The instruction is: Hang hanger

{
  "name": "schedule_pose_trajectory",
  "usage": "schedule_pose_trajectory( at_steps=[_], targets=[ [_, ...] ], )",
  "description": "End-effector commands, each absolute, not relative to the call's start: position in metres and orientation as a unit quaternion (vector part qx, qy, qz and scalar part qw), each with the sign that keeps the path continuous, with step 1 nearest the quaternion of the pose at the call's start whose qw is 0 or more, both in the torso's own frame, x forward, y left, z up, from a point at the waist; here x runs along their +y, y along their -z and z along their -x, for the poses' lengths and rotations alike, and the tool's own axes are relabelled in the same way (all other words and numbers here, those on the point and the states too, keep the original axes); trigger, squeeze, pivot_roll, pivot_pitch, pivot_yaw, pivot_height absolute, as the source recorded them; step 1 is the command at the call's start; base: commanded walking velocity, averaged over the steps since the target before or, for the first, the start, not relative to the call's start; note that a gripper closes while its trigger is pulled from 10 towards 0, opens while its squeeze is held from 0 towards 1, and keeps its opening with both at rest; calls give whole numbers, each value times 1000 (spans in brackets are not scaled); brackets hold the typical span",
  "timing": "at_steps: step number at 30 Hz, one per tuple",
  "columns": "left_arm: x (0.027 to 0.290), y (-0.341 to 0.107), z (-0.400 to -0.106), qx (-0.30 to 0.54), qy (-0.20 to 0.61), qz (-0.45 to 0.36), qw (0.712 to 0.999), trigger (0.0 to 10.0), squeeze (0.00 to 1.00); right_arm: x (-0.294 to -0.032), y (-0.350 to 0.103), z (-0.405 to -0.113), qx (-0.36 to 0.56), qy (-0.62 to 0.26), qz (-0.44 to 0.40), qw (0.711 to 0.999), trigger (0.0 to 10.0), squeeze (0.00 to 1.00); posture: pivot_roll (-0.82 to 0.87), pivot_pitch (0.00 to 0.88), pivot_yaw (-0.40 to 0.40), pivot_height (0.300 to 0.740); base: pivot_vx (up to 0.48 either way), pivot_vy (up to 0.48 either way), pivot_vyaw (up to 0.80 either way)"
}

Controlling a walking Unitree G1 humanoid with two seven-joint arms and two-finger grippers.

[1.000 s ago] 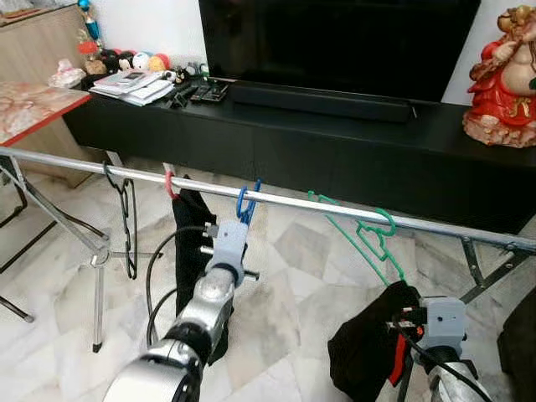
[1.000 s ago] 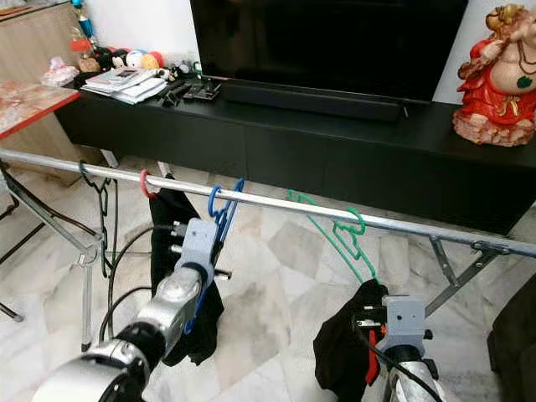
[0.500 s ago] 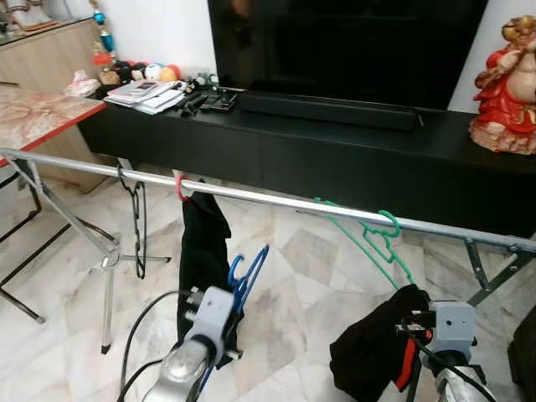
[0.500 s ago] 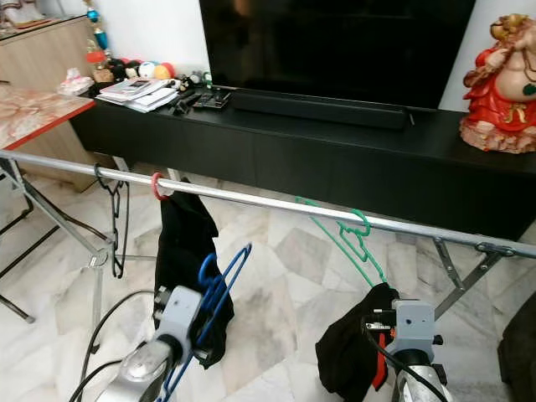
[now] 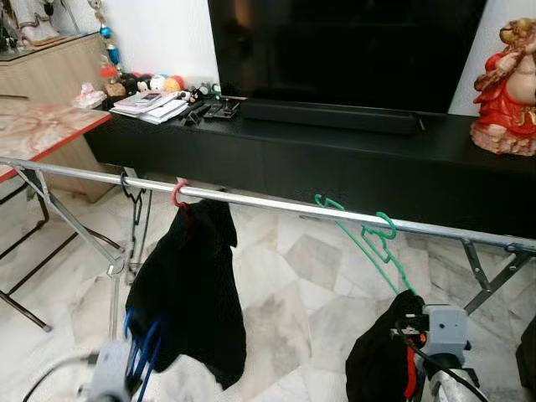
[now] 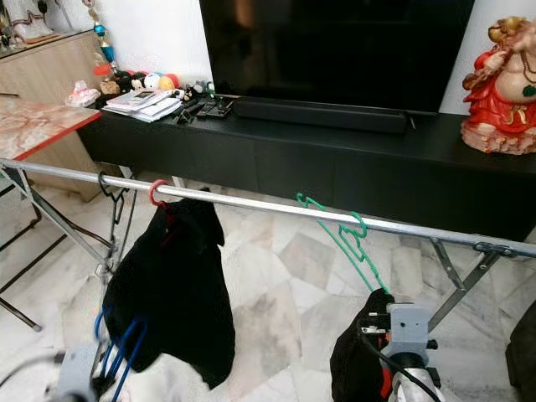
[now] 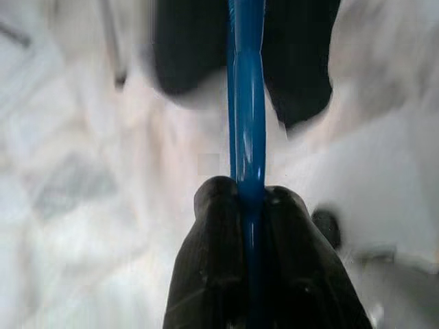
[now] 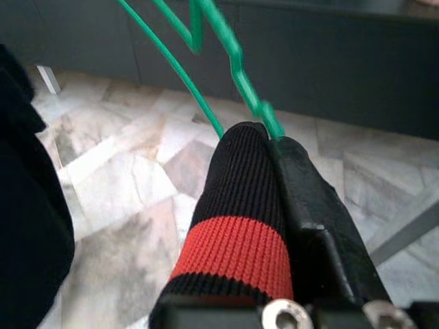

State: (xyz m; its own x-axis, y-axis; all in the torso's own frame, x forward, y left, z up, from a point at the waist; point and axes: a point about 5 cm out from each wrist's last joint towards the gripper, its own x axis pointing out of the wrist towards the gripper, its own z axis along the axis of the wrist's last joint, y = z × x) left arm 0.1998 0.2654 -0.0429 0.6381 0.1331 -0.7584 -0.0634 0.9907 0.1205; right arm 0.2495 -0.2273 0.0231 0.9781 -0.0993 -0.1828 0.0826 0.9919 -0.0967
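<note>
Left gripper [image 7: 250, 195] clenched on blue hanger [image 7: 245, 103], fingers [image 7: 212, 253] pinching the plastic bar from both sides. Held low, clear of the floor, well below the rail [image 5: 276, 203] and apart from it, just beside the hanging black garment [image 5: 188, 293]. Blurred in both eye views.

Right gripper [image 8: 274, 140] clamped on green hanger [image 5: 368, 239], one finger sheathed in a black-and-red knitted sleeve [image 8: 236, 240]. Green hook seated over the rail; dark cloth [image 5: 381, 360] bunched at the gripper.

Step judged in hand: blue hanger just taken off the rail. Next move calls for carrying it on, away from the rail.

Count on rail: one black hanger [image 5: 130, 188], one red, one green. Off rail: one blue. Garments: one hung, one bunched.
</note>
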Motion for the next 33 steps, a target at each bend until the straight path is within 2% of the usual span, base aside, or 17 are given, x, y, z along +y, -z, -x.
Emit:
schedule_pose_trajectory(
  at_steps=[1,7,11,15,19,23,26,33],
  targets=[
    [257,56,-189,453,-33,-70,888,10000,0,-233,-18,-247,106,71,27,991,10000,0,33,0,74,740,0,0,0],
    [229,71,-186,472,2,-81,878,10000,0,-236,-8,-243,137,85,5,987,10000,0,36,0,56,740,0,0,0],
    [227,74,-184,479,-4,-75,875,10000,0,-234,-4,-242,148,80,11,986,10000,0,37,0,54,740,0,0,0],
    [224,84,-169,506,-7,-79,859,10000,0,-230,3,-241,169,69,12,983,10000,0,28,0,45,740,0,0,0],
    [229,90,-153,529,-40,-68,845,10000,0,-229,8,-237,184,65,7,981,10000,0,25,0,46,740,0,0,0],
    [234,93,-142,541,-45,-69,837,10000,0,-230,14,-232,196,73,-14,978,10000,0,33,0,40,740,0,480,0],
    [248,95,-126,553,-54,-72,828,10000,0,-240,18,-228,205,101,-48,972,10000,0,36,0,41,740,0,480,0],
    [267,94,-111,564,-64,-78,820,10000,0,-242,26,-221,229,97,-42,968,10000,0,37,0,39,740,0,480,0]
  ],
)
